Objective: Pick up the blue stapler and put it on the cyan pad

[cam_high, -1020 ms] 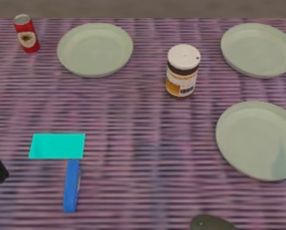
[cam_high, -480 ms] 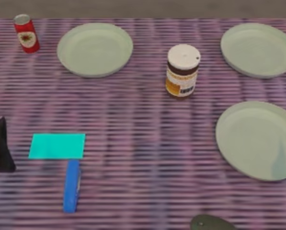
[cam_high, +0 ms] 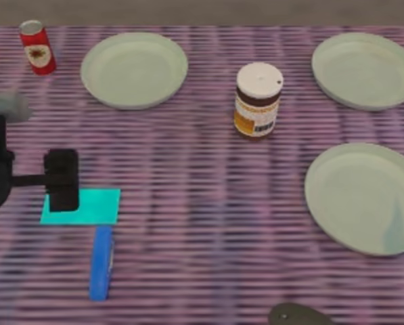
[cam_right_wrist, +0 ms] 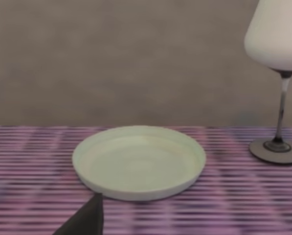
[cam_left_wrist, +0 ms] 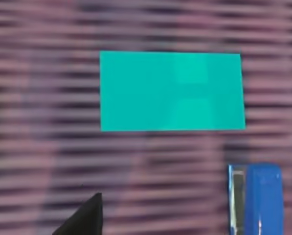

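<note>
The blue stapler (cam_high: 101,263) lies flat on the striped cloth, lengthwise, just in front of the cyan pad (cam_high: 86,206). My left gripper (cam_high: 61,179) hangs over the pad's left end, open and holding nothing. In the left wrist view the cyan pad (cam_left_wrist: 172,91) lies whole below the camera, one end of the blue stapler (cam_left_wrist: 256,200) shows beside it, and one dark fingertip (cam_left_wrist: 87,220) stands apart from both. My right arm (cam_high: 298,315) is parked at the table's front edge, its gripper open, with one fingertip (cam_right_wrist: 87,220) in its wrist view.
Three pale green plates stand around: one far left (cam_high: 134,70), one far right (cam_high: 364,70), one near right (cam_high: 364,198). A white-lidded jar (cam_high: 258,100) is mid-table and a red can (cam_high: 38,47) is at the far left corner. A wine glass (cam_right_wrist: 278,73) stands by a plate (cam_right_wrist: 138,161).
My left arm has swung in from the table's left edge, and its gripper now hangs over the cyan pad's left end. The stapler, the pad and the right arm have not moved.
</note>
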